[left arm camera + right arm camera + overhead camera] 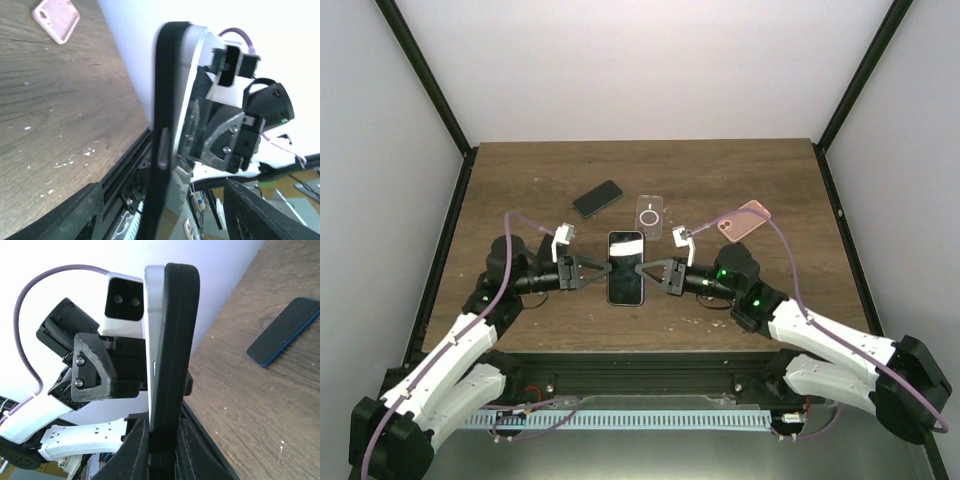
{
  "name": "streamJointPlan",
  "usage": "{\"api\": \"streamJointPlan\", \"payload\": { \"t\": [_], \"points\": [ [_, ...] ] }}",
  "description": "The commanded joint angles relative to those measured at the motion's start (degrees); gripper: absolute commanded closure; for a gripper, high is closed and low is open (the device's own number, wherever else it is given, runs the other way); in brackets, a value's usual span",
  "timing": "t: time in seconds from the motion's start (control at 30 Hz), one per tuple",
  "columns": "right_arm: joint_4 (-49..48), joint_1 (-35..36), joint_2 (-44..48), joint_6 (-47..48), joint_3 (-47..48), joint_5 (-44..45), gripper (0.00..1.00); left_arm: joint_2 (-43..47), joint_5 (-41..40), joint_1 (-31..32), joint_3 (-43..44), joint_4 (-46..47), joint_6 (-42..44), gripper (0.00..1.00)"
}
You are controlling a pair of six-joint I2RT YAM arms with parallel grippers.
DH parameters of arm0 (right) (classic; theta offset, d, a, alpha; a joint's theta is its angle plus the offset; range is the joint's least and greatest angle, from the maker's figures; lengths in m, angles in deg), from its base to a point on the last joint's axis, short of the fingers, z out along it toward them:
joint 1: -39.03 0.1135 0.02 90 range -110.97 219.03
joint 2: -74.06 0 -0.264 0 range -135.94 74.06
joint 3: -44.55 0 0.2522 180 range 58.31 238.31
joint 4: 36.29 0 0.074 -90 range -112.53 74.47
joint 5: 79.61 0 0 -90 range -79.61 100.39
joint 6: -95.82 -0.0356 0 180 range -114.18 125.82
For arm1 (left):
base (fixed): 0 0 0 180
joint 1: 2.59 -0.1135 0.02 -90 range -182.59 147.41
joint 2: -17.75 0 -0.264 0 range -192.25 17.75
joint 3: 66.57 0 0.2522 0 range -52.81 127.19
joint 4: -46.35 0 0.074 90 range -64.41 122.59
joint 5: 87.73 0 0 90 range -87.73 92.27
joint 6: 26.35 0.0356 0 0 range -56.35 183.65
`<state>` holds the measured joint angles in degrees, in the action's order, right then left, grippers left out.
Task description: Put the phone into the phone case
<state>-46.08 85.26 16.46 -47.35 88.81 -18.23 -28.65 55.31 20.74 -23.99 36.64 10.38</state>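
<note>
Where the two arms meet, at the centre of the top view, the phone [626, 268] lies face up between the hands, over the near half of the worktop [520, 180]. A black case [181, 330] seems to wrap its back and rim, though I cannot say whether it is fully seated. The right hand [646, 270] is clamped on the phone's right long edge. Its wrist view shows both fingers [136, 450] pressed against the slab at the bottom of the frame. The left hand [601, 271] is spread wide around the left edge, its fingers [75, 215] standing clear of the phone on either side. Up and to the left a dark phone [598, 198] lies on the wood. A clear case [650, 214] sits just above the phone's top end, and a pink case [745, 221] lies to the upper right.
</note>
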Motion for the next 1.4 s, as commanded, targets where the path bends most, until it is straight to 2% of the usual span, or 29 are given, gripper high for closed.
{"api": "streamJointPlan", "payload": {
  "t": [0.0, 0.2, 0.4, 0.53, 0.6, 0.7, 0.77, 0.87, 0.97, 1.07, 1.2, 1.37],
  "points": [
    [-5.54, -0.18, 0.58, -0.46, 0.58, -3.02, 0.94, 0.34, 6.5, -0.22, -0.85, 10.14, -4.77, 0.36],
    [-9.47, -0.19, -1.62, -2.03, 0.44, -4.3, 0.93, -0.79, 6.96, -0.22, -2.45, 12.44, -5.23, 0.54],
    [-12.95, -0.18, -4.48, -3.71, 1.37, -6.76, 0.93, -2.46, 7.74, -0.15, -4.05, 15.38, -6.11, 0.64],
    [-13.39, -0.18, -5.32, -3.87, 1.46, -7.11, 0.93, -2.88, 7.64, -0.17, -4.58, 17.61, -6.84, 0.8],
    [-12.74, -0.19, -5.02, -3.68, 1.11, -6.63, 0.89, -3.13, 7.72, -0.13, -4.65, 18.4, -7.11, 0.87],
    [-10.48, -0.18, -4.26, -3.32, 0.85, -6.26, 0.78, -3.33, 7.49, -0.17, -4.66, 19.88, -7.5, 0.94],
    [-9.22, -0.18, -3.66, -3.44, 0.0, -6.44, 0.65, -3.35, 7.21, -0.19, -4.56, 20.93, -7.63, 0.98],
    [-7.5, -0.18, -2.39, -4.29, -1.91, -6.73, 0.45, -3.45, 6.92, -0.13, -4.14, 22.55, -7.83, 0.98],
    [-5.74, -0.18, -2.05, -5.19, -2.84, -8.75, 0.29, -3.45, 5.81, -0.15, -3.96, 24.92, -7.79, 0.99],
    [-5.45, -0.19, -2.84, -5.8, -3.21, -11.63, 0.19, -3.31, 4.06, -0.17, -4.2, 27.81, -7.92, 1.0],
    [-4.61, -0.15, -4.14, -6.01, -2.77, -13.42, 0.21, -3.76, 2.98, -0.13, -4.36, 31.22, -7.76, 1.0],
    [-8.41, -0.1, -4.88, -7.87, -3.08, -14.7, 0.44, -4.76, 2.94, -0.13, -3.43, 29.87, -5.06, 1.0]
  ]
}}
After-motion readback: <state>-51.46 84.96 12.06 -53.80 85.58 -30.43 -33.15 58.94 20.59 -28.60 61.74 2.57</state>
